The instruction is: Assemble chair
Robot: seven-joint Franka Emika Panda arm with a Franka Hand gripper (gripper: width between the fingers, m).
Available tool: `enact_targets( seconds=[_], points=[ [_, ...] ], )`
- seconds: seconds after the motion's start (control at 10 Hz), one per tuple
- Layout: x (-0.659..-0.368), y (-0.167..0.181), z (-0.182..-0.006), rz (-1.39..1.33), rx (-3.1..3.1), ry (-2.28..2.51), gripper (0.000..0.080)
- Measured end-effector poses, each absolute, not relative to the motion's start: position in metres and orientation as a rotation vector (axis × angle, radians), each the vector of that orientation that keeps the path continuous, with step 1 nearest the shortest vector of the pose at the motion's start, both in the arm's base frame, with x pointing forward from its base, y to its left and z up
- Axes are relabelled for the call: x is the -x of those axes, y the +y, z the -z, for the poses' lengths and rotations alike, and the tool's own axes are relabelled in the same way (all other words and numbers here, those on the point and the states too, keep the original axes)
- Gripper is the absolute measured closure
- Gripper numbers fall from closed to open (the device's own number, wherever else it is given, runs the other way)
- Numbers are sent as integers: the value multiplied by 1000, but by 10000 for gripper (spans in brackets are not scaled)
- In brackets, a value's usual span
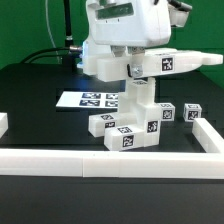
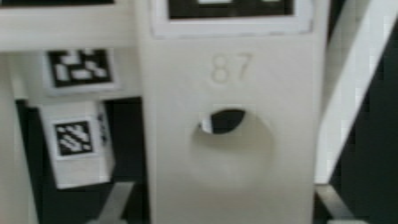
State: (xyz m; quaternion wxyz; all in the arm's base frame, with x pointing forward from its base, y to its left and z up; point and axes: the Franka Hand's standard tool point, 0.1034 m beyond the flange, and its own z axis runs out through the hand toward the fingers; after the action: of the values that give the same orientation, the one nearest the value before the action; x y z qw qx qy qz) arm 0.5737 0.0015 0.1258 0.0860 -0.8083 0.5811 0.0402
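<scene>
1. Your gripper (image 1: 138, 80) hung over the black table (image 1: 35, 115), its jaws closed partway on the level slab (image 1: 139, 100).
2. That slab hung above the cluster of tagged chair blocks (image 1: 128, 134).
3. In the wrist view, the slab filled most of the frame and showed a round hole in its face.
4. Two loose chair pieces (image 1: 168, 113) lay just beside the cluster on the exterior view's right, near the border rail (image 1: 207, 135).
5. The marker board (image 1: 90, 99) lay flat beyond the cluster.
</scene>
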Motion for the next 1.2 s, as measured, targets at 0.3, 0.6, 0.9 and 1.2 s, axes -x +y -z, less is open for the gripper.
enact_targets(
  seconds=[0.3, 0.6, 0.9, 1.2],
  points=[
    [-571, 1, -123, -134, 2414, 1734, 515],
    [-573, 6, -122, -110, 2425, 1723, 515],
    [-585, 15, -128, 42, 2460, 1730, 515],
    [-586, 18, -128, 49, 2447, 1736, 515]
  ],
)
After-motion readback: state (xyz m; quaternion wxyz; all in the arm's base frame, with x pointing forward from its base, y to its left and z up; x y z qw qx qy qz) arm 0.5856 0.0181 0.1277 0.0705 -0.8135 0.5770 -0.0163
